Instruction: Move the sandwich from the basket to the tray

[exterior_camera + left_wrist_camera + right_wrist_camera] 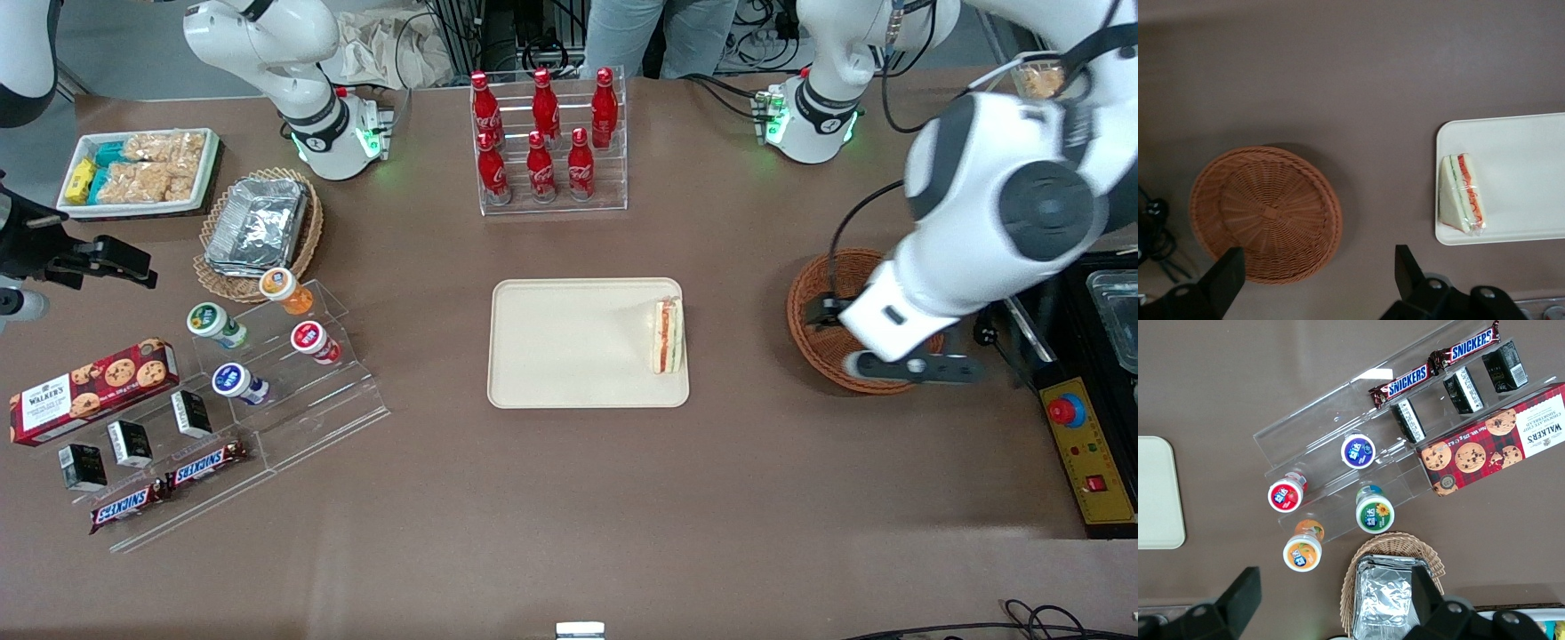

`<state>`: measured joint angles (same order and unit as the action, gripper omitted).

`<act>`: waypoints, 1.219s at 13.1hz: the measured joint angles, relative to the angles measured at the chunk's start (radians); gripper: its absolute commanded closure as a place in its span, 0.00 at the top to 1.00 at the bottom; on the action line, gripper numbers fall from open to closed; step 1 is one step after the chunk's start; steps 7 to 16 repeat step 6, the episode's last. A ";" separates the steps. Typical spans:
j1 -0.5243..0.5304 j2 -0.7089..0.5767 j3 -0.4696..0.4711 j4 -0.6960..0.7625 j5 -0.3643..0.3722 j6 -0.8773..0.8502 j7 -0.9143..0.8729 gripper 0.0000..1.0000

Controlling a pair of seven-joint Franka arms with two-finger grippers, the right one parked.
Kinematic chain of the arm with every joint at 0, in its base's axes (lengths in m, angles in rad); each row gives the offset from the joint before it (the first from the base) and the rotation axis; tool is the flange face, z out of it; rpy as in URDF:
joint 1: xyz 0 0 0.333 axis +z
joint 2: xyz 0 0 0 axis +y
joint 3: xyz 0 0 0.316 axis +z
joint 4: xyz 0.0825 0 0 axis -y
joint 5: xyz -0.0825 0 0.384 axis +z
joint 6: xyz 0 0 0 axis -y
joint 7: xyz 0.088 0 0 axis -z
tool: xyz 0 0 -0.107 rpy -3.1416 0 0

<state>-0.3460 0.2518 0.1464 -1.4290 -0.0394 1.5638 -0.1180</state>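
The sandwich [667,335] lies on the beige tray [569,356], at the tray's edge toward the working arm's end. It also shows in the left wrist view [1461,193], on the tray [1518,153]. The reddish-brown basket [822,302] stands empty beside the tray and shows whole in the left wrist view [1265,213]. My left gripper [916,366] hangs above the basket's rim nearer the front camera. It is open and empty [1317,280], with its two black fingers [1228,277] wide apart.
A rack of red cola bottles [551,142] stands farther from the camera than the tray. A clear stand with yogurt cups [267,338], snack bars and a cookie box [89,391] lies toward the parked arm's end. A yellow control box [1089,453] lies beside the basket.
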 measured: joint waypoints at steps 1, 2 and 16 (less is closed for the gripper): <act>0.000 -0.020 0.038 0.020 -0.006 -0.031 0.031 1.00; 0.001 -0.048 0.067 0.025 -0.007 -0.047 0.047 1.00; -0.002 -0.107 0.091 0.025 -0.007 -0.066 0.052 1.00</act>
